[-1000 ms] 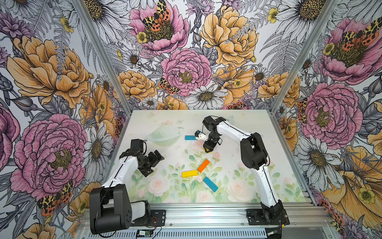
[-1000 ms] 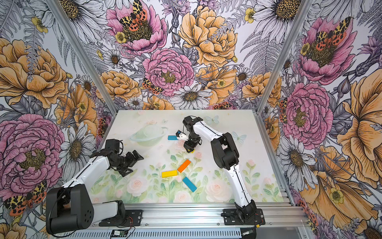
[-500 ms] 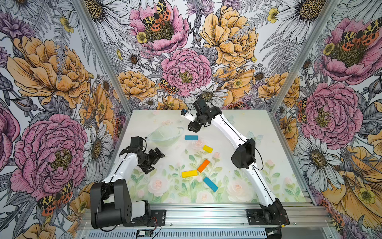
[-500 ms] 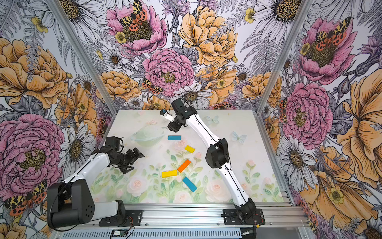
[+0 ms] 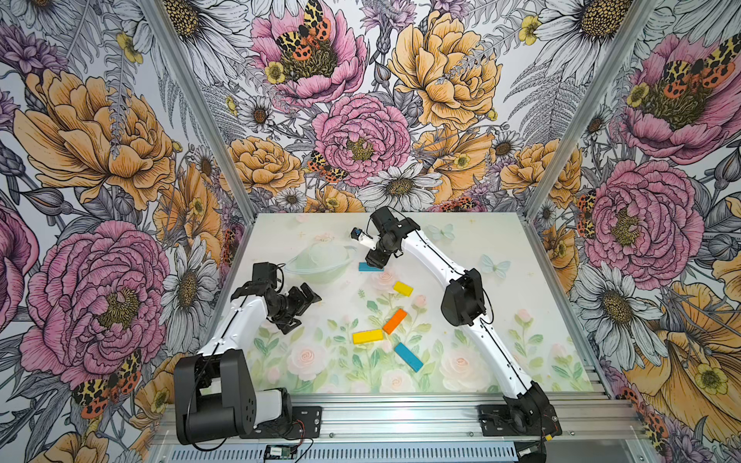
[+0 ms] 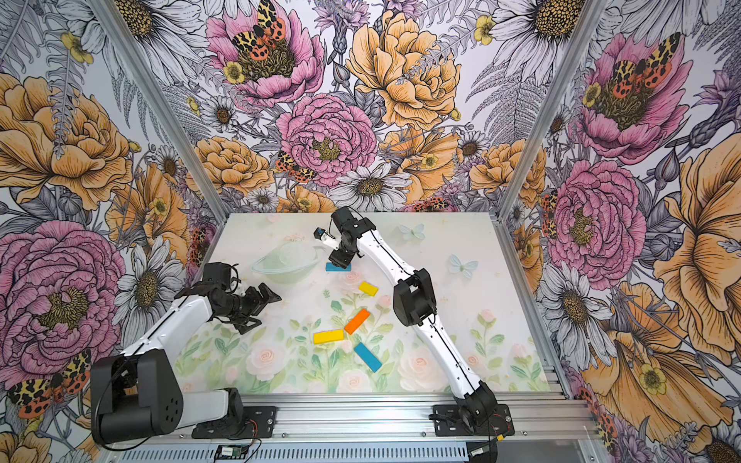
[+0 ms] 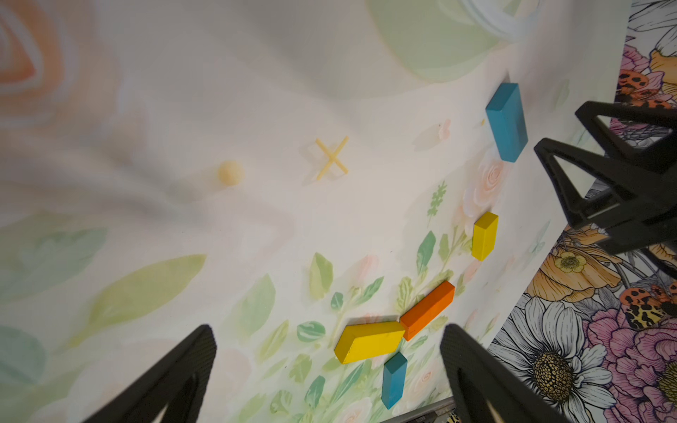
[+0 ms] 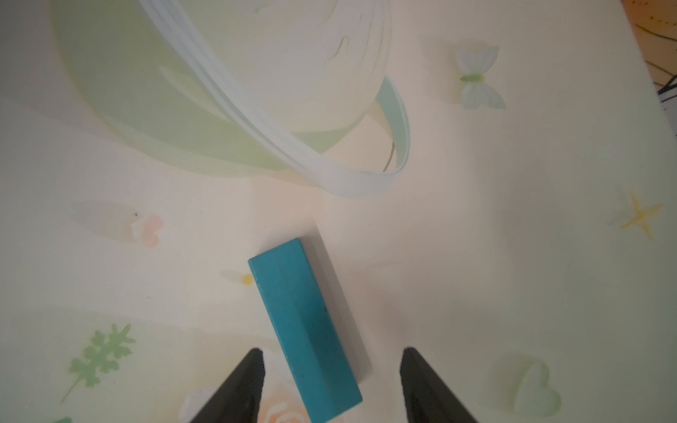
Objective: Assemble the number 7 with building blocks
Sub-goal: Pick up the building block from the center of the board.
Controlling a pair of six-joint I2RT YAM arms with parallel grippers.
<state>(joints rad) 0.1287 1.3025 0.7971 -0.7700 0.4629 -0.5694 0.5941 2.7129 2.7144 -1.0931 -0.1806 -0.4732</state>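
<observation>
- Fingers [image 8: 234, 392] of right gripper [image 8: 331, 351] straddle far blue block [image 8: 304, 329], parted, not touching it.
- Left gripper [image 5: 300, 309] spread wide, empty.
- Short yellow block [image 5: 402, 288], orange block [image 5: 395, 321], long yellow block [image 5: 368, 336] and second blue block [image 5: 408, 356] lie scattered.
- Number 7 looks barely begun.

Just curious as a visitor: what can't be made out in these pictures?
- Far blue block: one end hidden under the right gripper in both top views.
- Its fingers: cut off by the picture edge in the right wrist view.
- Table: partly blurred in the left wrist view.
</observation>
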